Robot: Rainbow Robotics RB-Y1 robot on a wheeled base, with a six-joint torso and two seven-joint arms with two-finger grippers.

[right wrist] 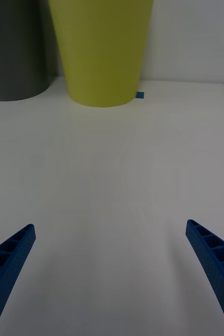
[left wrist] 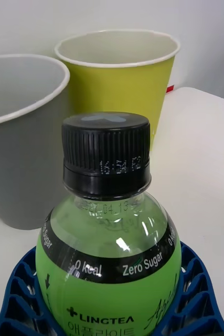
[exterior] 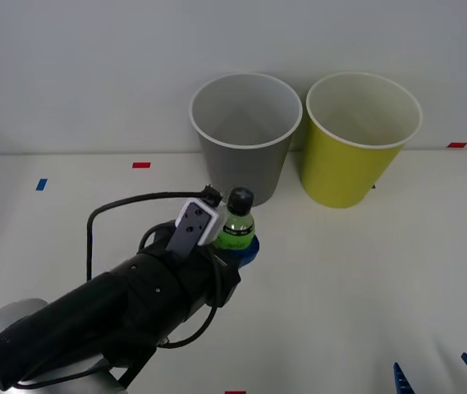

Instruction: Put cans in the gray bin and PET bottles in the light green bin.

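- Nearest the robot, at the front view's lower right edge, the right gripper (exterior: 444,379) is low over the tabletop (exterior: 364,279). Its blue ribbed fingers (right wrist: 9,257) are spread wide, with bare white surface between them and nothing held.
- The left arm (exterior: 110,316) reaches forward from the lower left, a black cable looping over its wrist.
- At its end the left gripper (exterior: 240,246) has its blue fingers (left wrist: 195,289) curved around both sides of the PET bottle (exterior: 237,223), clasping the lower body.
- The bottle is held upright, with its bright green label, a black band reading "Zero Sugar" and a black ribbed screw cap (left wrist: 106,152). Its base is hidden by the fingers, but it is lifted off the tabletop.
- Just behind the bottle stands the gray bin (exterior: 244,152), upright with its white rim and whitish inside facing up. In the front view the bottle cap overlaps the lower part of the bin's wall.
- Beside it, toward the robot's right, stands the light green bin (exterior: 348,164), also upright and white-rimmed. The two bins are close together, their rims nearly meeting.
- Small tape marks lie on the tabletop: a blue one (exterior: 41,184) and a red one (exterior: 141,165) to the left, another red one (exterior: 457,144) far right.
- A pale wall closes the scene behind the bins.
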